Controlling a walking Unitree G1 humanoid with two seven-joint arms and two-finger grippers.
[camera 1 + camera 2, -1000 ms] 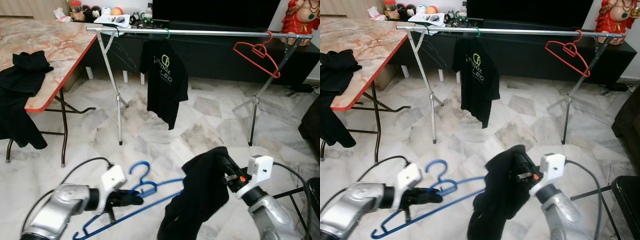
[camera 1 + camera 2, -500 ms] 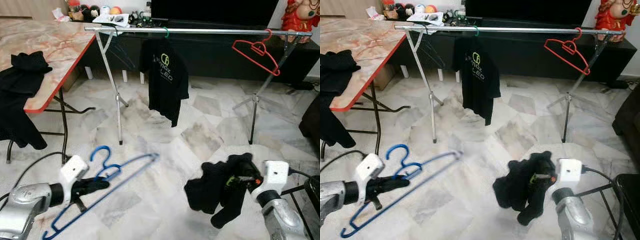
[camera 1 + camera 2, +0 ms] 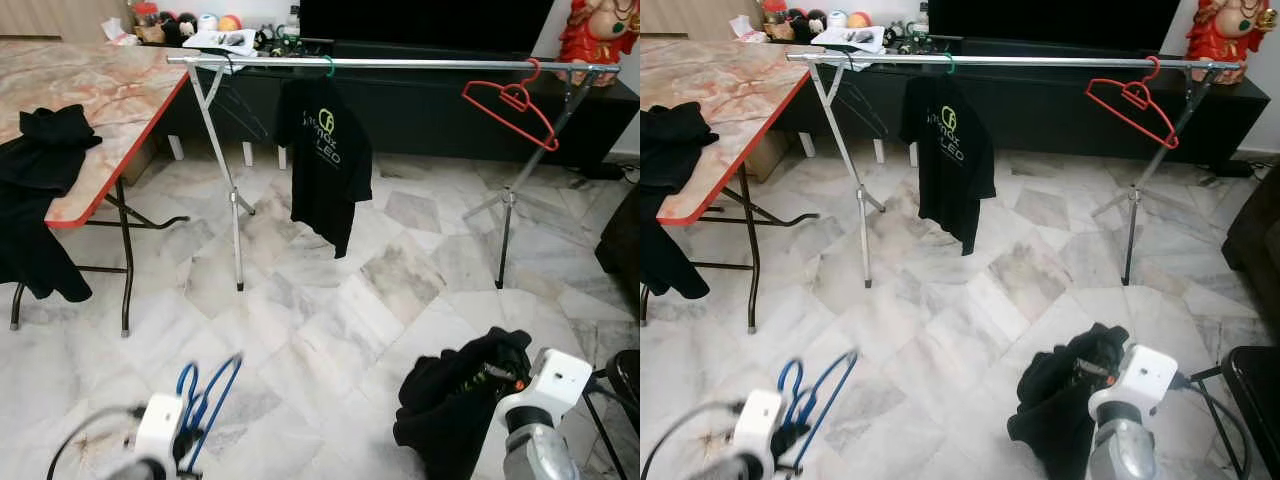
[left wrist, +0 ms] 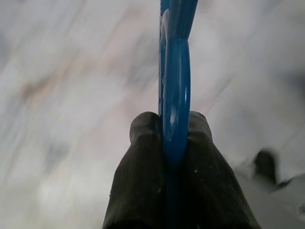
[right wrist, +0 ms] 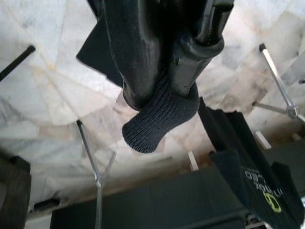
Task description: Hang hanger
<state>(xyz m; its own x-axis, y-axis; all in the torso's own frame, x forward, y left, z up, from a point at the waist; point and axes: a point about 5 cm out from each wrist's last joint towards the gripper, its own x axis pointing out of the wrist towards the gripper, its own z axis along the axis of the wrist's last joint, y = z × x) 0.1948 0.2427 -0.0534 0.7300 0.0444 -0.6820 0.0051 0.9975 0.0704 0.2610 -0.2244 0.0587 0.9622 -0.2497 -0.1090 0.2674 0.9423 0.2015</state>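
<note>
A blue plastic hanger (image 3: 206, 398) is low at the bottom left, seen nearly edge-on and blurred. My left gripper (image 4: 174, 138) is shut on it, its bar pinched between the two black fingers (image 4: 142, 162). At the bottom right my right gripper (image 3: 488, 376) is shut on a bunched black garment (image 3: 450, 405) that hangs just above the floor. The silver clothes rail (image 3: 420, 63) stands across the room ahead. It carries a black T-shirt (image 3: 325, 160) on a green hook and an empty red hanger (image 3: 512, 102).
A marble-topped folding table (image 3: 110, 90) with black clothes (image 3: 40, 170) draped over its edge stands on the left. A dark TV bench (image 3: 440, 110) runs behind the rack. A black frame (image 3: 1250, 390) is at the right edge. White marble floor (image 3: 330, 310) lies between me and the rack.
My left arm has pulled back and down with the blue hanger, which has swung from lying across the view to pointing forward. The right gripper still holds the black garment, slightly shifted.
</note>
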